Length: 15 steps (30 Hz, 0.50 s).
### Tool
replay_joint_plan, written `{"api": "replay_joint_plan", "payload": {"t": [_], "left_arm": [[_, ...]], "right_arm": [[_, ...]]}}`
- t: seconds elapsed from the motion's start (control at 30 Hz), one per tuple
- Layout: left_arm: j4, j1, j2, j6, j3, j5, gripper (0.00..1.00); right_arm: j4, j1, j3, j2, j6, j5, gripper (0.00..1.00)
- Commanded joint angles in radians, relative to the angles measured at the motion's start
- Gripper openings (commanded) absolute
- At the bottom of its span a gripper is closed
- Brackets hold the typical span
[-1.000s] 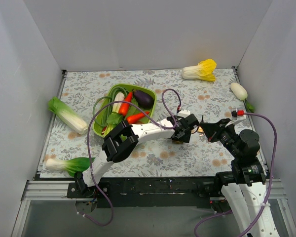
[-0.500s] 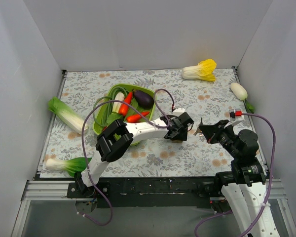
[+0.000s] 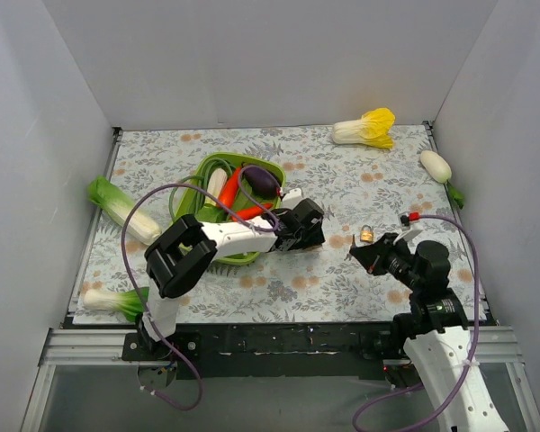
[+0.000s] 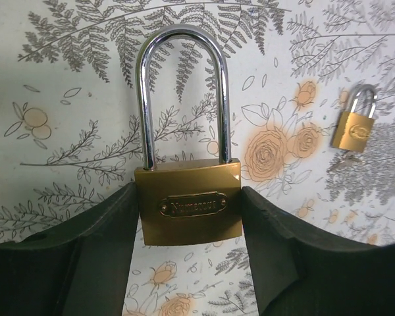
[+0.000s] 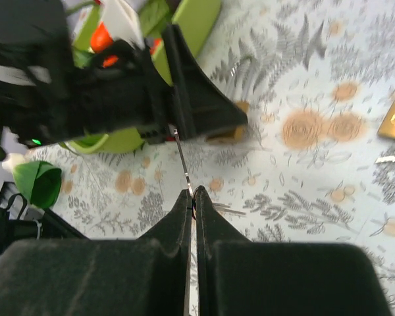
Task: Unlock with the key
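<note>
- Left gripper [image 4: 189, 217]: fingers partly closed, pressed against both sides of the brass body of a large padlock [image 4: 187, 207]. The lock is held clear of the floral tablecloth [image 4: 66, 79], nameplate toward the wrist camera. Its silver shackle [image 4: 182, 39] is seated in the body and points away from the wrist.
- Right gripper [image 5: 192, 197]: jaws fully closed, pinching the key [image 5: 182, 161] at the fingertips.
- The key: thin, silvery, seen edge-on. Its blade sticks out past the fingertips toward the left gripper. In the right wrist view its tip lines up with the edge of the left gripper's black finger. Contact cannot be judged.
- Top view: the two grippers are near each other at mid-table, with a gap between them.
- A small padlock [image 4: 354, 128] lies flat on the cloth beyond them, shackle closed, with a small silvery piece just beside it.
- A green basket [image 5: 197, 26] of toy vegetables sits behind the left arm.
</note>
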Motion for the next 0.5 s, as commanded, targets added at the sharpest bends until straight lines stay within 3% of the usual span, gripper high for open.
{"api": "replay_joint_plan", "payload": {"t": [0.0, 0.17, 0.47], "left_arm": [[0.207, -0.001, -0.168, -0.120, -0.073, -0.019, 0.00], [0.313, -0.001, -0.245, -0.180, -0.174, 0.017, 0.00], [0.366, -0.001, -0.273, -0.214, -0.212, 0.077, 0.00]], "right_arm": [[0.094, 0.005, -0.109, -0.028, 0.081, -0.107, 0.01], [0.161, 0.015, -0.209, -0.005, 0.115, -0.142, 0.01], [0.296, 0.092, -0.246, 0.114, 0.149, -0.125, 0.01]]}}
